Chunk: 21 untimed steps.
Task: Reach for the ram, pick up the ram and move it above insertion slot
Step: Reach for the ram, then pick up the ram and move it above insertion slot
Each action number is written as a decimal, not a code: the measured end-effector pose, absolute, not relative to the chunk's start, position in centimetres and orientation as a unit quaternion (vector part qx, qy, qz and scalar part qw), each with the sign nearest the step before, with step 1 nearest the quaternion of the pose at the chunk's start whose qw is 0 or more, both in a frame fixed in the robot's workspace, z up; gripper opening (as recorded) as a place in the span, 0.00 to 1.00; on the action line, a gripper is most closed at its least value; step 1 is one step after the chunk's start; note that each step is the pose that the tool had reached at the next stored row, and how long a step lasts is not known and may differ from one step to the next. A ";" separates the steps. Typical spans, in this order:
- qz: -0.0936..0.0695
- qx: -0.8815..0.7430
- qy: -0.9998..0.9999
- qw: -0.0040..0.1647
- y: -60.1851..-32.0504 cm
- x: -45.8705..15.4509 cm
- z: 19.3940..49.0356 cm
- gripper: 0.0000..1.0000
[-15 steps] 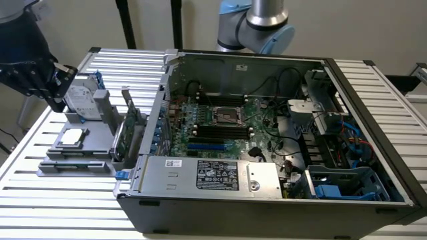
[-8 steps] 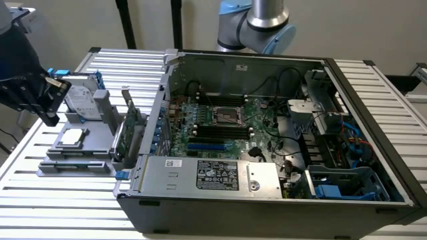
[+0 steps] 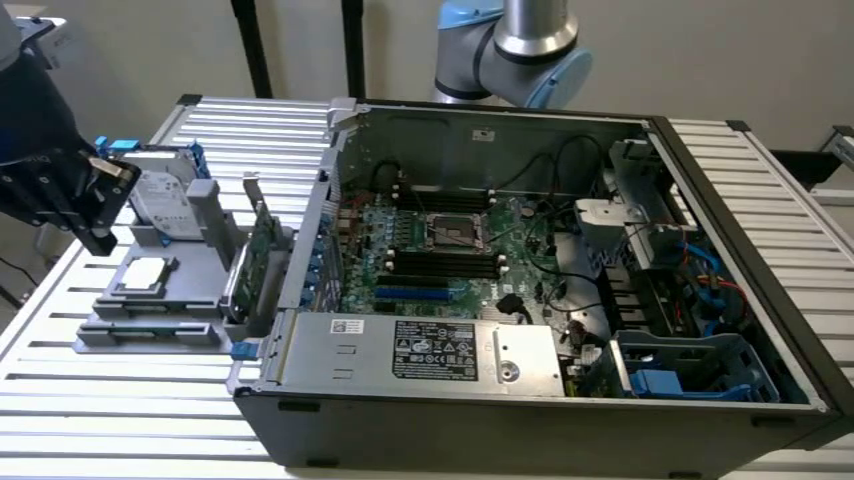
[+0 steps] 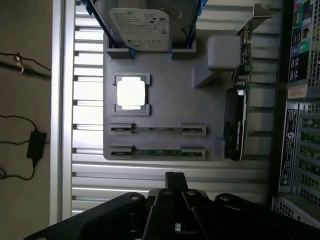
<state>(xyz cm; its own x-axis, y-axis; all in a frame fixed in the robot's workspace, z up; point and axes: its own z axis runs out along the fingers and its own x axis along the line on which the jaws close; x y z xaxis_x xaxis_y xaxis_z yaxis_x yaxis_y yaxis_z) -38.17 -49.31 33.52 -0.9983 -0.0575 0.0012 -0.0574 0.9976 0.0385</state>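
So the gripper (image 4: 173,176) has its fingers pinched together on nothing, hanging just off the edge of the gray holder (image 4: 170,102). The ram (image 4: 157,152) stands on its long edge in the holder's slot closest to that edge (a second stick (image 4: 157,129) in the next slot), clear of the fingers. We see the hard drive (image 4: 145,25) at the holder's far end.

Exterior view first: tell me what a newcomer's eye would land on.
The open computer case with its green motherboard dominates the middle. At the exterior view's left, a grey tray holds a silver hard drive and the ram, and the dark pincer hangs near it.
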 end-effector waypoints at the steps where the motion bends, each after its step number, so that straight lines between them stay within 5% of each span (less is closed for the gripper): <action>1: -0.019 0.038 -0.999 0.001 -49.3 -38.2 33.5 0.11; 21: -0.019 0.218 -0.976 0.005 -49.3 -38.2 33.5 0.11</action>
